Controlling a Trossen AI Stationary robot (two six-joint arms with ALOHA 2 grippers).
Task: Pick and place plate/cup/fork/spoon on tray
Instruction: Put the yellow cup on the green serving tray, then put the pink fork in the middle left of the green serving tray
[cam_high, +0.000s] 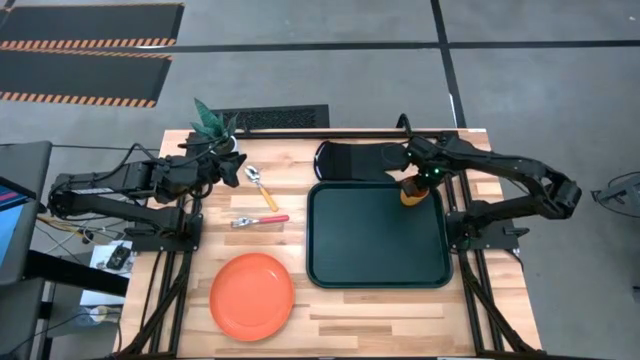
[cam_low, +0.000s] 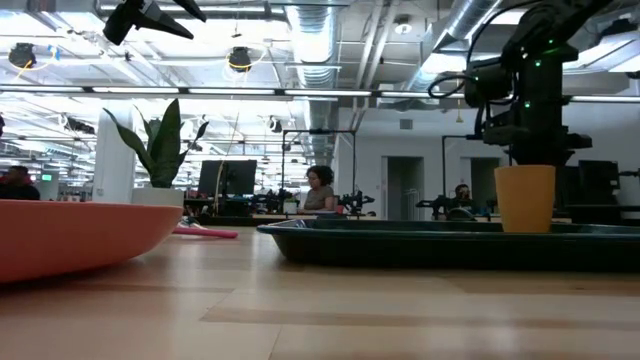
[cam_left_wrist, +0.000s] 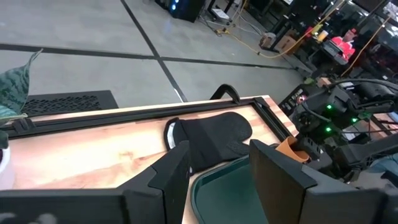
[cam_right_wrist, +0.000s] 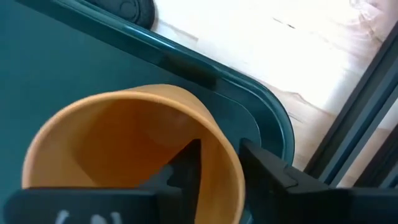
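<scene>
The orange cup is at the far right corner of the dark green tray, and my right gripper is opening around its rim from above. In the low view the cup is upright under that gripper. The orange-red plate lies flat on the table near the front, left of the tray. The red-handled fork and the orange-handled spoon lie flat on the wood, left of the tray. My left gripper is open and empty, raised near the plant pot at the far left. My right gripper is letting go of the cup's rim, with one finger inside the cup and the other outside, the wall between them. The fingers point down from above. The cup is upright over the tray's corner; whether its base rests on the tray, I cannot tell.
A black oven mitt lies just beyond the tray's far rim. A white pot with a green plant stands at the far left, beside my left gripper. Bare wood lies between the plate and the cutlery.
</scene>
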